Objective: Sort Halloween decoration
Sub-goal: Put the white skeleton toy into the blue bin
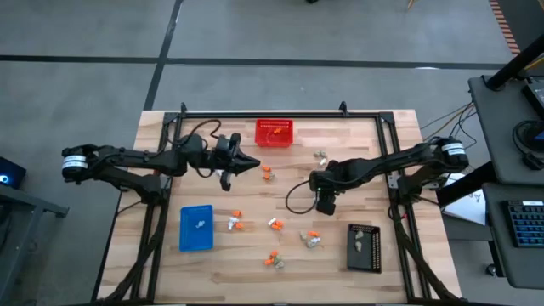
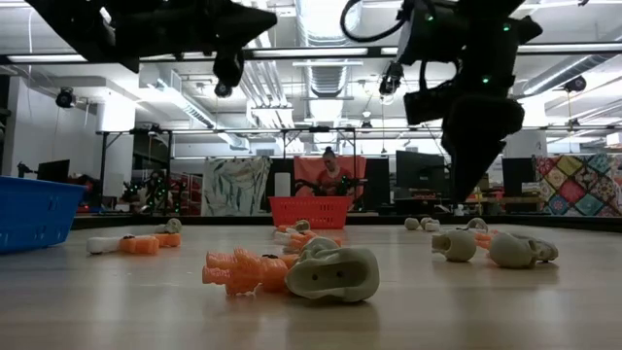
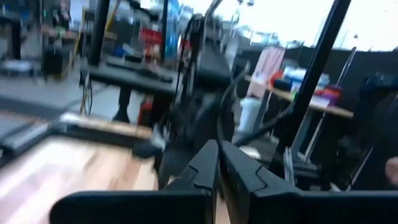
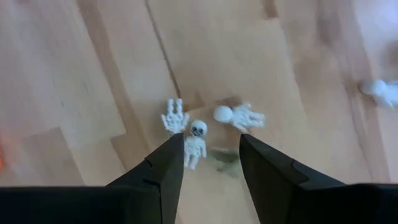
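Wooden planks fill the right wrist view, where the right gripper (image 4: 210, 165) hangs with its jaws apart and nothing between them over a small white skeleton (image 4: 195, 142). The figure's skull end points toward twelve o'clock, its long axis running roughly along the fingers' reach, so the jaws straddle it sideways. A second white figure (image 4: 239, 116) lies just beside it at about one o'clock. From above, the right gripper (image 1: 324, 202) is far nearer than the left gripper (image 1: 252, 165), pressed together, empty, raised near the red basket (image 1: 274, 133). Other trinkets are scattered mid-table. I see no readable writing.
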You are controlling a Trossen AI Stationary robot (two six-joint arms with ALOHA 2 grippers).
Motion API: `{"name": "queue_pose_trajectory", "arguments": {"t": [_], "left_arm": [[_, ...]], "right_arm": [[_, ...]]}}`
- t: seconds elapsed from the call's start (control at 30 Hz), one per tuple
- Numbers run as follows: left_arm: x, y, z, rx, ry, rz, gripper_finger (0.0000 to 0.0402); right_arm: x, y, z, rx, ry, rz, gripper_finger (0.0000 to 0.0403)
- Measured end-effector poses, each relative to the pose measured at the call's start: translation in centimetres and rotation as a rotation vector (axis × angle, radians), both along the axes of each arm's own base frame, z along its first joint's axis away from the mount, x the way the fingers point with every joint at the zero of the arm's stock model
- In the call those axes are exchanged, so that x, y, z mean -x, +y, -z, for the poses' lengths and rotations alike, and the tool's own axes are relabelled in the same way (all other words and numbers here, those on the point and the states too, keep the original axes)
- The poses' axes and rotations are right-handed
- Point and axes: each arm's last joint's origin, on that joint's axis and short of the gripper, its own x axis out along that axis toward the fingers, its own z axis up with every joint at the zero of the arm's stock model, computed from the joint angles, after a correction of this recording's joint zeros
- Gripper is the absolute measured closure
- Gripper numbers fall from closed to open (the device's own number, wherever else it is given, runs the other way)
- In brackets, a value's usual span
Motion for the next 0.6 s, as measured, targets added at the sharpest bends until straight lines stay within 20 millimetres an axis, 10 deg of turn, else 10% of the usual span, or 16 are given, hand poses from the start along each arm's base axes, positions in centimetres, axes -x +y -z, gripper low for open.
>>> {"name": "queue_pose_trajectory", "arguments": {"t": [0.6], "left_arm": [[-0.2, 0.1, -0.1, -0.005, 0.001, -0.001, 0.0401]], "right_arm": [[-3.0, 0.5, 3.1, 0.028, 0.136, -0.268, 0.0236]]}}
